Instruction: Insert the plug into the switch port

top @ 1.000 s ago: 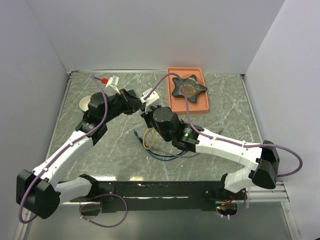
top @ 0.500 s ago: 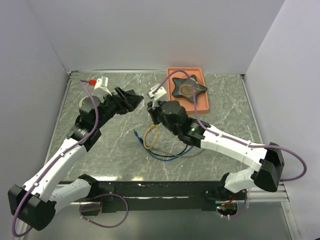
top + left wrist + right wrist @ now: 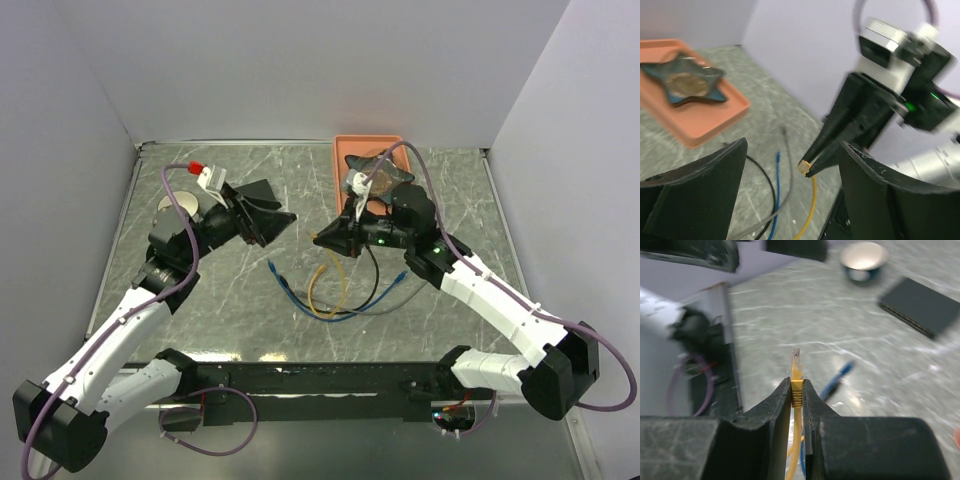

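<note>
My right gripper (image 3: 796, 384) is shut on the yellow boot of the plug (image 3: 796, 359), whose clear tip sticks out past the fingertips. In the top view the right gripper (image 3: 323, 240) points left, above the table, with the yellow cable hanging below it. My left gripper (image 3: 272, 214) faces it from the left, open and holding nothing. In the left wrist view the plug (image 3: 804, 167) shows between the wide black fingers (image 3: 715, 185). The flat black switch box (image 3: 919, 306) lies on the table, with its row of ports along the near long edge. It is partly hidden in the top view.
An orange tray (image 3: 343, 152) at the back holds a dark star-shaped object (image 3: 682, 82). Loose blue (image 3: 297, 301), black and grey cables lie in the middle of the table. A small white and dark teal bowl (image 3: 863, 257) stands beyond the switch box.
My left gripper has opened and risen a little. The right arm has swung right with the yellow plug, so a gap now separates the two grippers.
</note>
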